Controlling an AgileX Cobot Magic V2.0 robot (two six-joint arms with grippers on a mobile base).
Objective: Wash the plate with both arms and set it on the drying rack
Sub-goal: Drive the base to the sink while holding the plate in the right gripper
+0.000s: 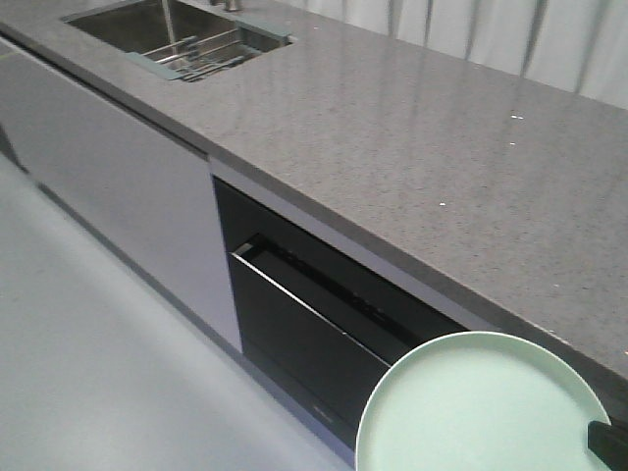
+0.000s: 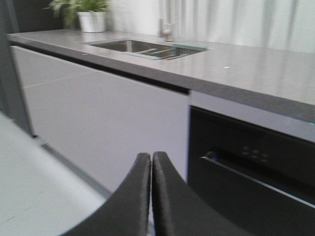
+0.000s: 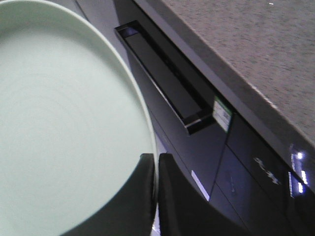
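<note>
The pale mint-green plate (image 1: pixel 481 407) hangs in the air at the lower right of the front view, in front of the black appliance. It fills the left of the right wrist view (image 3: pixel 64 123). My right gripper (image 3: pixel 156 160) is shut on the plate's rim; a black part of it shows in the front view (image 1: pixel 608 442). My left gripper (image 2: pixel 151 158) is shut and empty, facing the cabinet fronts. The drying rack (image 1: pixel 201 54) of steel rods lies across the sink at the far left, and shows in the left wrist view (image 2: pixel 165 50).
A grey stone counter (image 1: pixel 392 128) runs diagonally. The sink (image 1: pixel 147 25) is sunk in its far left end, with a tap (image 2: pixel 167 29) behind. Below are white cabinet fronts (image 1: pixel 118 186) and a black dishwasher with a long handle (image 3: pixel 162 83). A potted plant (image 2: pixel 91 17) stands far left.
</note>
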